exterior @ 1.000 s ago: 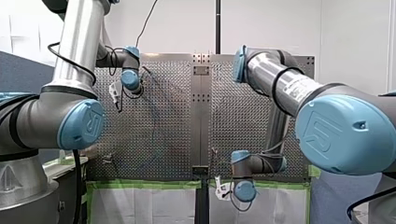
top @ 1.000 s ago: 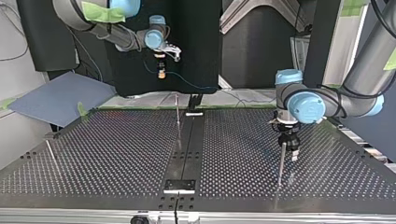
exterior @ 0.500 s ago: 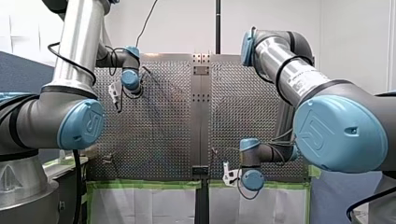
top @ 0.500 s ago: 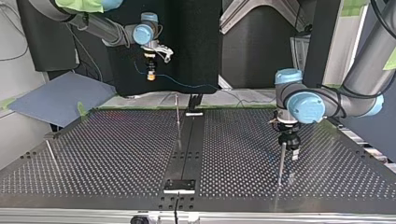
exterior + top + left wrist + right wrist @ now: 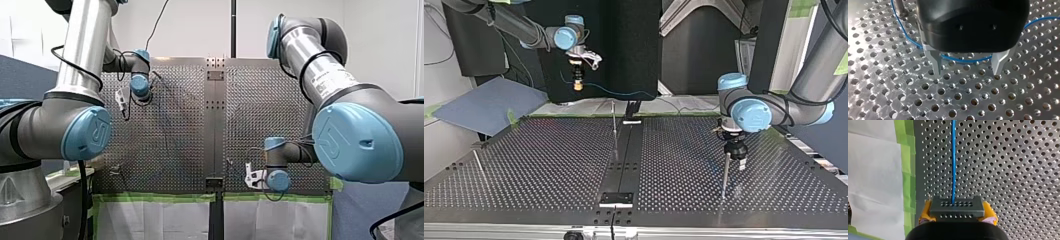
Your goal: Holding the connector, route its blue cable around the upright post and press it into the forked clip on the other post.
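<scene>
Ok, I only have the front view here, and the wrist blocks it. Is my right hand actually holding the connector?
Observer: Yes. In the right wrist view, the right hand is shut on the connector, with yellow pads on both sides of it.
Operator: And the cable?
Observer: The blue cable runs straight ahead out of the connector, in front of the perforated panel.
Operator: What about my left hand?
Observer: In the left wrist view, the left hand is open and grips nothing. The cable curves across the gap between its metal fingers.
</scene>
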